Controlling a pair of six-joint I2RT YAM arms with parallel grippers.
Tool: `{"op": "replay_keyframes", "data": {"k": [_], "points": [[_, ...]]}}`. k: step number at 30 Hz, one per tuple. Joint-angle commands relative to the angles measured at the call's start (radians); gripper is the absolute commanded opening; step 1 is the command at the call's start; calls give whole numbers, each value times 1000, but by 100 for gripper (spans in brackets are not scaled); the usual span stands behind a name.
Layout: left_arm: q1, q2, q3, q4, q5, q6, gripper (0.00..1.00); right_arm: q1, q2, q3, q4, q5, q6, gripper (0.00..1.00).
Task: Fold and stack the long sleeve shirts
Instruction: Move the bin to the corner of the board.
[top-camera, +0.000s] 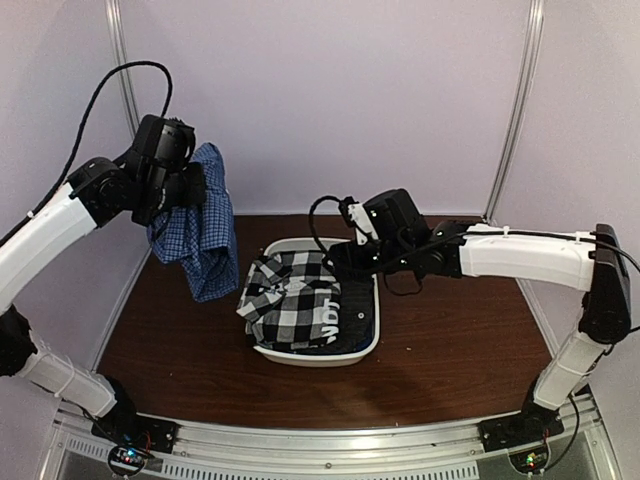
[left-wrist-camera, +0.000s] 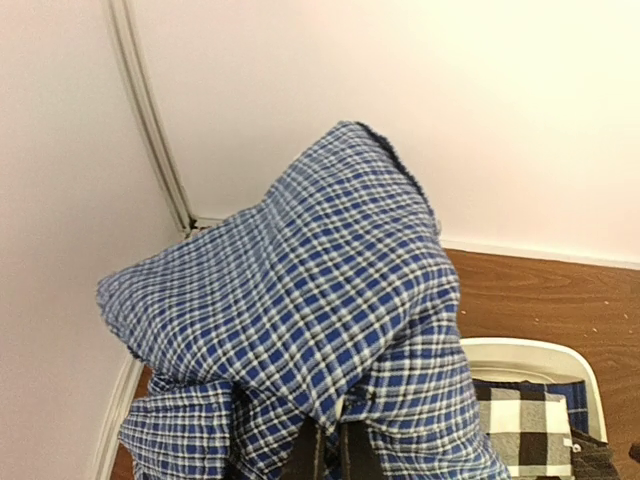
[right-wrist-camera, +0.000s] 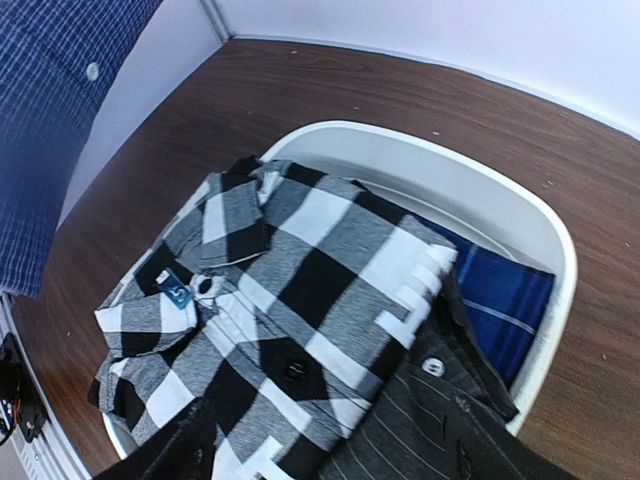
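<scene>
Brown table (right-wrist-camera: 300, 90); blue shirt's (right-wrist-camera: 50, 150) button (right-wrist-camera: 92, 72) right-wrist only

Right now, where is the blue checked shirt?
In the overhead view the blue checked shirt hangs in the air on the left, pinched in the left tool, just left of the white tub holding the black-and-white shirt.

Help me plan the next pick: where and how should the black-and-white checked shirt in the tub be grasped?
Best bet: pinch the raised collar of the black-and-white checked shirt, coming straight down from above. It lies topmost, collar folds standing proud, in the white tub, whose walls block side approaches.
</scene>
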Motion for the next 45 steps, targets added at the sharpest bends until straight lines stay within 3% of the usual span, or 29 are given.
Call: {"op": "replay_keyframes", "data": {"k": [1, 9, 15, 25, 31, 35, 38, 45], "points": [[54, -29, 15, -3, -66, 2, 0, 57, 106, 103, 55, -101, 32, 74], [94, -26, -55, 27, -2, -1, 0, 52, 308, 172, 69, -119, 101, 68], [115, -14, -108, 49, 28, -5, 0, -18, 312, 34, 86, -94, 169, 65], [131, 15, -125, 75, 63, -2, 0, -250, -1, -461, 123, -23, 246, 65], [131, 37, -133, 86, 85, 0, 0, -418, -255, -615, 11, 35, 234, 66], [133, 53, -140, 94, 101, 1, 0, -438, -378, -552, -79, 75, 175, 72], [133, 58, -143, 99, 108, 1, 0, -380, -379, -420, -112, 60, 152, 75], [137, 61, -160, 115, 133, 0, 0, -167, -119, -93, -55, 33, 128, 76]]}}
